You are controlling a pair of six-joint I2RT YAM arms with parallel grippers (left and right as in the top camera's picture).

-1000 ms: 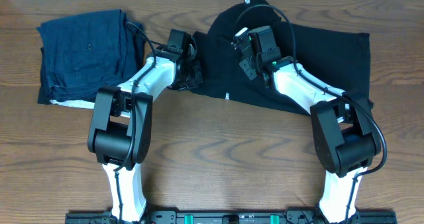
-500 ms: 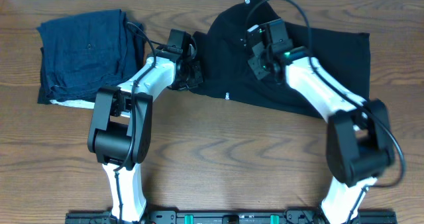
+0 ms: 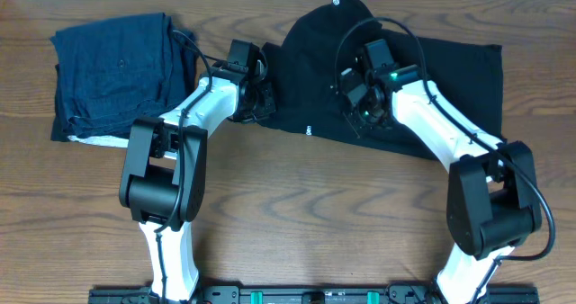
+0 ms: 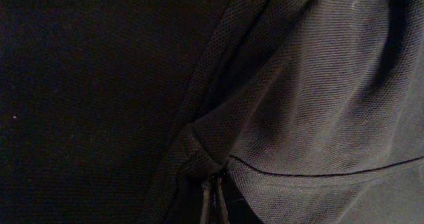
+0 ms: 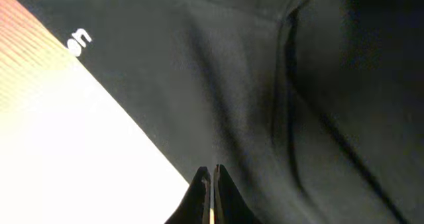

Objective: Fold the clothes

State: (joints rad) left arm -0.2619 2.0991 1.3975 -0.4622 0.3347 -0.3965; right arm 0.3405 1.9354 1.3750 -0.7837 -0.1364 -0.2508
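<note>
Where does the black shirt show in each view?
Overhead: shirt spread over the upper centre and right.
Left wrist: shirt fills the frame, bunched at the left claw.
Right wrist: shirt covers top and right; table at lower left.
Landmark: white print near the hem, in overhead and right wrist only.

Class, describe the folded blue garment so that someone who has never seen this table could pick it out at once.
On the wooden table, look to the top left corner of the overhead view. There lies the folded blue garment, a compact stack. Unlike the black garment spread out to its right, it is dark blue and already folded.
</note>
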